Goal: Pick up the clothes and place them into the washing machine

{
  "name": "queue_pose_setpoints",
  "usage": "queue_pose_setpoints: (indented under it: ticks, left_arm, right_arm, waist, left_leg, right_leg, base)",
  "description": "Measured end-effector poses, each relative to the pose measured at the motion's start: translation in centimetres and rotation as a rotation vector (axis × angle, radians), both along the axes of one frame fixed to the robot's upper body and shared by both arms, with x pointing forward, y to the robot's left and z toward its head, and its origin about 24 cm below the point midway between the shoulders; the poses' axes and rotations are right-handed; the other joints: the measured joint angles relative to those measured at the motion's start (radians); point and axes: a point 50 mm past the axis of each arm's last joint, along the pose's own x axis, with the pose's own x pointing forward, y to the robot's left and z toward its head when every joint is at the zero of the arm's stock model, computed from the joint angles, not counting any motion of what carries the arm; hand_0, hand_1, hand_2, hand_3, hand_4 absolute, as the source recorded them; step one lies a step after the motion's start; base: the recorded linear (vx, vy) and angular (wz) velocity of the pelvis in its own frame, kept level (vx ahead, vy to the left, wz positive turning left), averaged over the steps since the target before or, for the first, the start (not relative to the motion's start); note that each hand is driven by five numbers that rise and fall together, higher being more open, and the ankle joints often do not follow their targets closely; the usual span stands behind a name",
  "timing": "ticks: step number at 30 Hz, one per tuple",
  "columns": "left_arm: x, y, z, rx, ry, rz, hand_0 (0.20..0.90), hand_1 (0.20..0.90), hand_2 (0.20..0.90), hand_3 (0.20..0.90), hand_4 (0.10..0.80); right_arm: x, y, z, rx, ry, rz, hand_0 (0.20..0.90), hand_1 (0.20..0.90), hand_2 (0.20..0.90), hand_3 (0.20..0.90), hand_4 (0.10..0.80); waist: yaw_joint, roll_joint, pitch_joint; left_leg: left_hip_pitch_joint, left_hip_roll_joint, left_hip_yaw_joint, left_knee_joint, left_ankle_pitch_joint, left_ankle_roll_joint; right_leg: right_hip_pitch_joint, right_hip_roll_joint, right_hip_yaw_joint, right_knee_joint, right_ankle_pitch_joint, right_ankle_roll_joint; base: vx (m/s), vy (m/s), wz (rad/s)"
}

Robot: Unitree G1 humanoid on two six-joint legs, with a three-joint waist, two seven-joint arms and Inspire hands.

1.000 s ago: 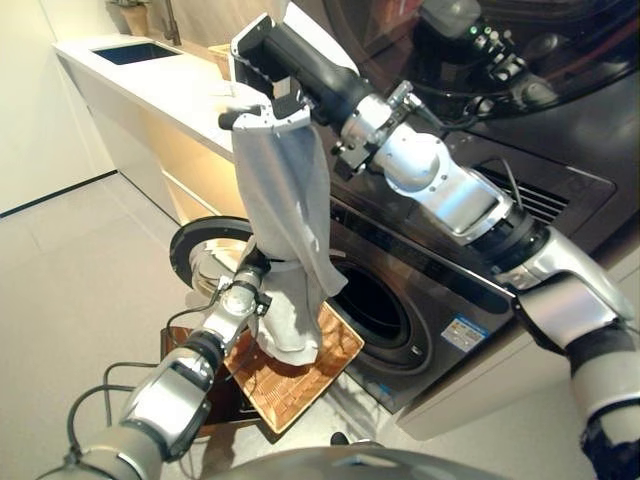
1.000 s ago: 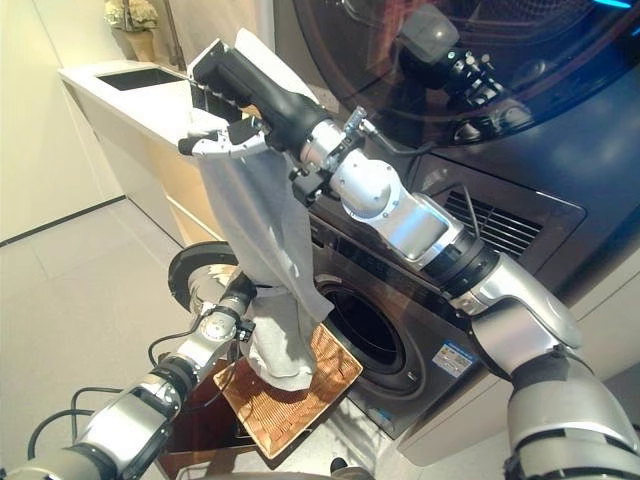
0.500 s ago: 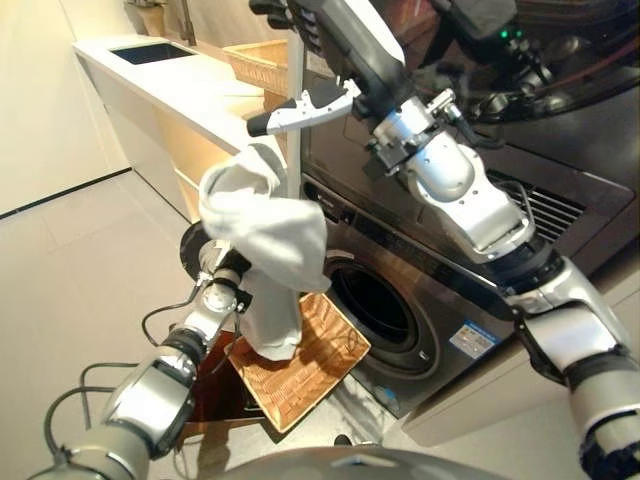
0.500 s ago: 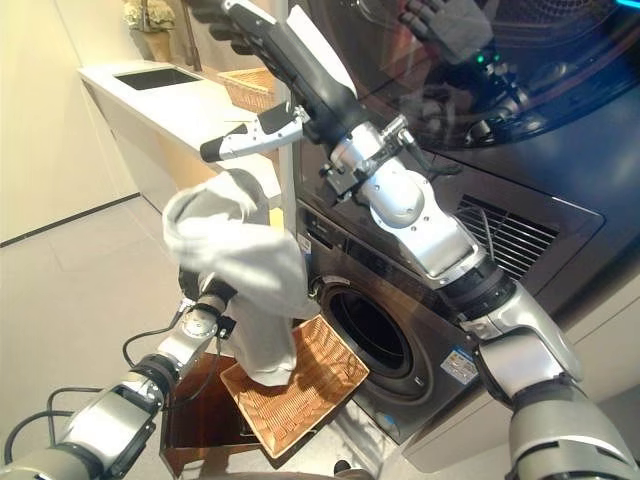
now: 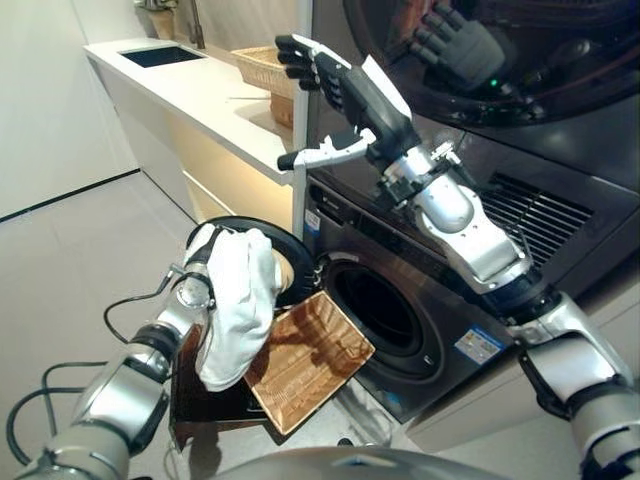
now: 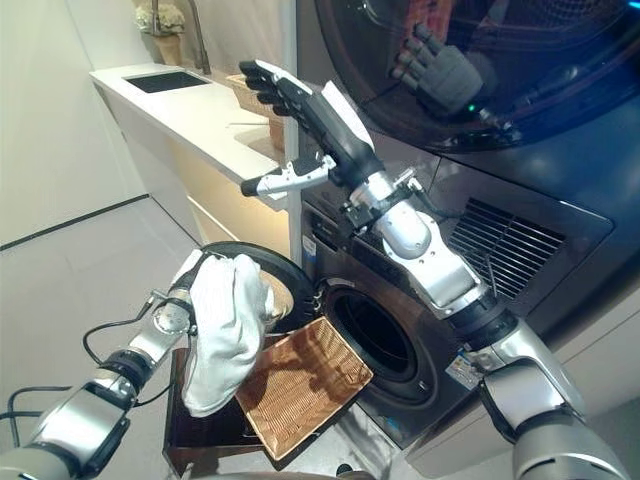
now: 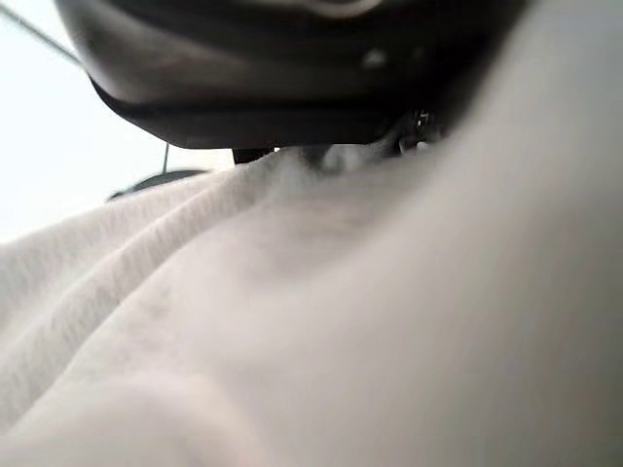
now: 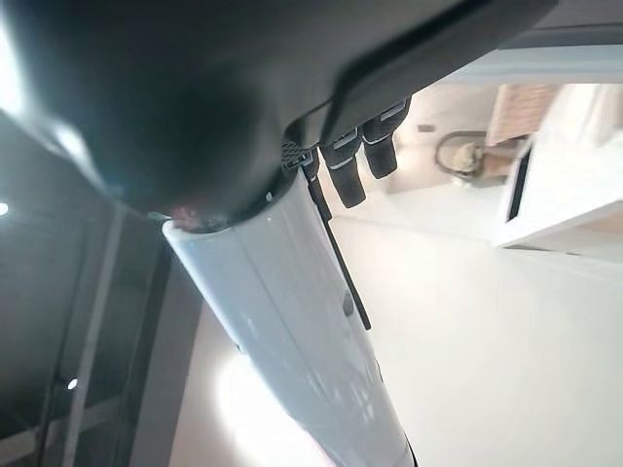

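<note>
A pale grey cloth hangs bunched over my left hand, just left of the washing machine's open round door. The cloth fills the left wrist view and covers that hand. My right hand is raised high above the machine's front, open, fingers spread and the white-covered thumb out, holding nothing. The dark drum opening lies to the right of the cloth, below the right arm.
A wicker basket leans tilted on a dark low stand in front of the drum. A white counter with a sink and a second wicker basket runs along the left. Pale floor lies to the left.
My right hand has let go of the cloth and opened, staying high. The cloth has dropped from its stretched hang and now lies bunched over my left hand. The camera has shifted.
</note>
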Motion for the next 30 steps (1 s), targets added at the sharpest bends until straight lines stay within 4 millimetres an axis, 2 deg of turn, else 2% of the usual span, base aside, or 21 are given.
queue_pose_setpoints:
  ticks: [7,11,14,18,20,23,27,30]
  left_arm:
    - [0.8,1.3,2.5,0.121,-0.050,-0.060,0.200,0.200,0.200,0.200,0.300]
    - [1.2,2.2,3.8,0.171,-0.064,-0.078,0.200,0.200,0.200,0.200,0.300]
    - [1.2,3.2,4.6,0.219,-0.051,-0.092,0.200,0.200,0.200,0.200,0.300]
    - [1.1,4.5,5.5,0.289,-0.018,-0.121,0.200,0.200,0.200,0.200,0.300]
    - [1.0,5.2,6.6,0.374,0.001,-0.172,0.200,0.200,0.200,0.200,0.300]
    - [1.3,5.3,8.1,0.433,-0.012,-0.220,0.200,0.200,0.200,0.200,0.300]
    - [1.5,5.8,10.4,0.518,-0.043,-0.267,0.200,0.200,0.200,0.200,0.300]
    - [2.0,5.2,12.2,0.551,-0.089,-0.313,0.200,0.200,0.200,0.200,0.300]
  right_arm:
    - [1.0,-1.8,-2.8,0.030,0.111,-0.092,0.900,0.900,0.900,0.900,0.800]
    - [0.6,-4.0,-4.8,0.091,0.176,-0.167,0.900,0.900,0.900,0.900,0.800]
    - [0.3,-5.9,-7.3,0.064,0.247,-0.257,0.900,0.900,0.900,0.900,0.800]
    - [0.0,-8.5,-12.0,-0.018,0.410,-0.386,0.900,0.900,0.900,0.900,0.800]
    - [-1.1,-8.8,-15.6,-0.020,0.541,-0.413,0.900,0.900,0.900,0.900,0.800]
    - [-2.3,-9.4,-19.4,-0.047,0.705,-0.443,0.900,0.900,0.900,0.900,0.800]
    - [-3.2,-8.9,-21.3,-0.004,0.799,-0.422,0.900,0.900,0.900,0.900,0.800]
    - [-3.4,-8.3,-22.2,0.034,0.850,-0.402,0.900,0.900,0.900,0.900,0.800]
  waist:
    - [0.023,0.003,0.002]
    - [0.038,0.006,0.004]
    - [0.040,0.007,0.005]
    - [0.044,0.010,0.007]
    - [0.048,0.015,0.010]
    - [0.071,0.022,0.015]
    - [0.080,0.029,0.020]
    - [0.093,0.033,0.022]
  left_leg:
    - [0.001,-0.001,-0.011,0.000,-0.001,0.000]
    - [-0.003,-0.001,-0.020,0.000,-0.001,-0.001]
    - [-0.009,-0.002,-0.031,0.000,0.000,-0.001]
    - [-0.014,-0.002,-0.040,0.000,0.000,-0.001]
    - [-0.015,-0.002,-0.045,0.000,0.000,-0.002]
    - [-0.018,-0.003,-0.049,0.000,0.000,-0.001]
    - [-0.022,-0.004,-0.056,0.001,0.000,-0.002]
    - [-0.023,-0.004,-0.058,0.001,0.001,-0.002]
  right_leg:
    - [0.006,-0.002,-0.010,0.000,-0.005,-0.001]
    - [0.008,-0.003,-0.019,0.000,-0.010,-0.002]
    - [0.008,-0.004,-0.030,0.000,-0.012,-0.002]
    - [0.009,-0.005,-0.037,0.000,-0.016,-0.005]
    - [0.010,-0.005,-0.047,0.000,-0.019,-0.005]
    - [0.010,-0.007,-0.052,0.000,-0.020,-0.006]
    - [0.010,-0.007,-0.057,0.000,-0.021,-0.006]
    - [0.010,-0.006,-0.058,0.000,-0.022,-0.006]
  base:
    - [-0.006,0.007,0.05]
    - [-0.002,0.000,0.07]
    - [-0.002,-0.006,0.11]
    - [0.003,-0.014,0.07]
    - [0.000,-0.015,0.06]
    - [0.010,-0.017,0.05]
    - [0.008,-0.008,0.05]
    - [0.002,-0.005,0.02]
